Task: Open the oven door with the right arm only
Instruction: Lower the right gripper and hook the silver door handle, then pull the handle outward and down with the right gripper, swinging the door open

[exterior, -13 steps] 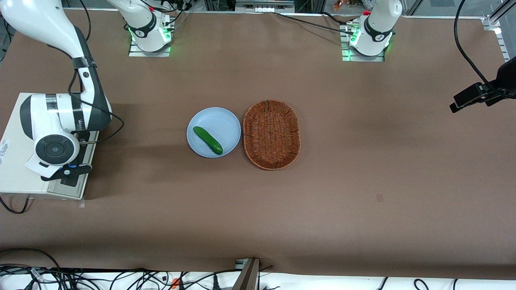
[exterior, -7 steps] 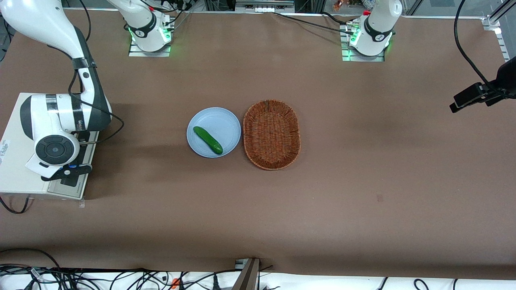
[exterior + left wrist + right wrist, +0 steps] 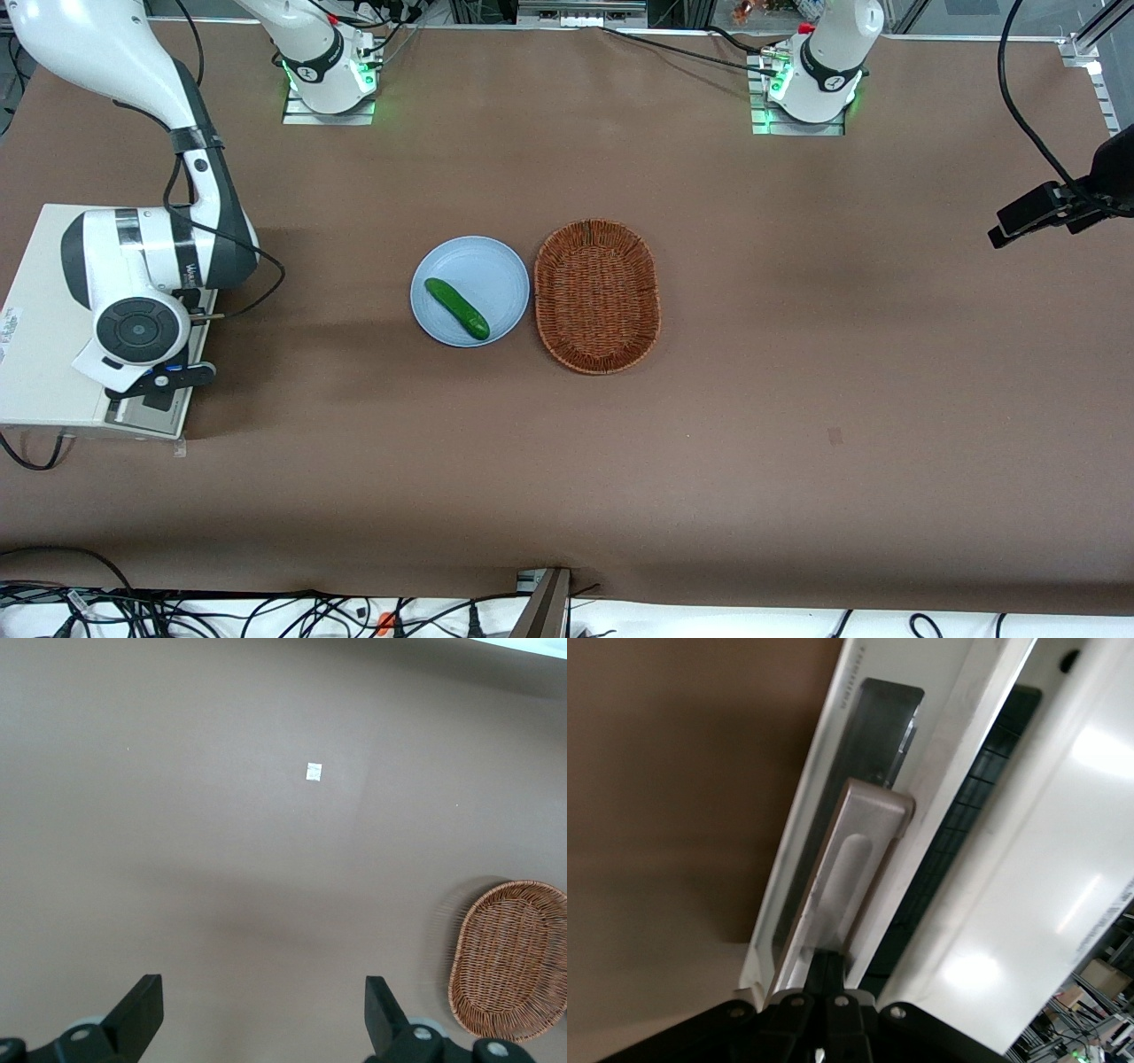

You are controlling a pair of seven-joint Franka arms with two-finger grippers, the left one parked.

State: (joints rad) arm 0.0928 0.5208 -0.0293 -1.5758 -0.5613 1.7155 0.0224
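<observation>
The cream-white toaster oven [image 3: 40, 354] stands at the working arm's end of the table. The right arm [image 3: 142, 257] reaches down over its front. The oven door [image 3: 164, 416] shows as a silver-grey strip under the wrist. In the right wrist view the door [image 3: 824, 753] stands slightly ajar, with a dark gap [image 3: 957, 824] showing the rack between it and the oven body. My gripper [image 3: 830, 967] is shut, its black fingers pressed together against the end of the silver bar handle [image 3: 850, 868]. In the front view the gripper [image 3: 159, 390] is mostly hidden by the wrist.
A pale blue plate [image 3: 496, 266] with a green cucumber [image 3: 456, 308] sits mid-table, beside a brown wicker basket [image 3: 598, 297], which also shows in the left wrist view [image 3: 509, 961]. Both arm bases [image 3: 328, 75] stand along the table edge farthest from the front camera.
The right arm's wrist has shifted a little away from the oven body, toward the plate and nearer the front camera. The door strip showing beside the wrist has narrowed.
</observation>
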